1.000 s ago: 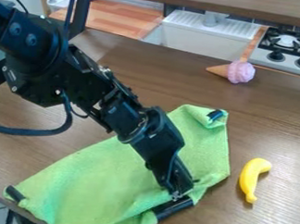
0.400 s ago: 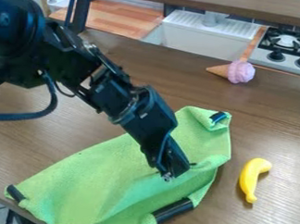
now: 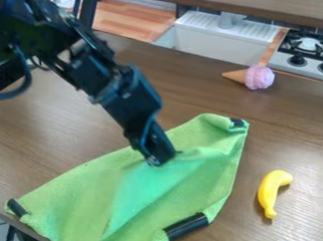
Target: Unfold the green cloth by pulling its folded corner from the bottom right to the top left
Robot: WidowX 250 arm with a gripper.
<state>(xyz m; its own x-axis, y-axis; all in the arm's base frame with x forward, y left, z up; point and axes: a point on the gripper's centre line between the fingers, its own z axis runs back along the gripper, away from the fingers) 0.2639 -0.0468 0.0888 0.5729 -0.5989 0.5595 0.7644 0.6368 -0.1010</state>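
Green fabric cloth (image 3: 173, 189), black-patched, is clamped in the black two-finger gripper (image 3: 156, 161); a curved yellow banana (image 3: 268, 189) lies near, a pink-topped tan cone (image 3: 259, 77) beyond.

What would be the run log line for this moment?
tool: gripping green cloth | banana: on table, beside cloth | ice-cream cone: farther back

We count one green cloth (image 3: 173, 187) and, at its edges, three black pieces (image 3: 186, 227). We see also one gripper (image 3: 154, 159), one yellow banana (image 3: 272, 191) and one ice cream cone (image 3: 258, 78). Behind these, we count one white sink (image 3: 214, 36) and one stove (image 3: 308, 43), on which we can see two black knobs (image 3: 296, 60).
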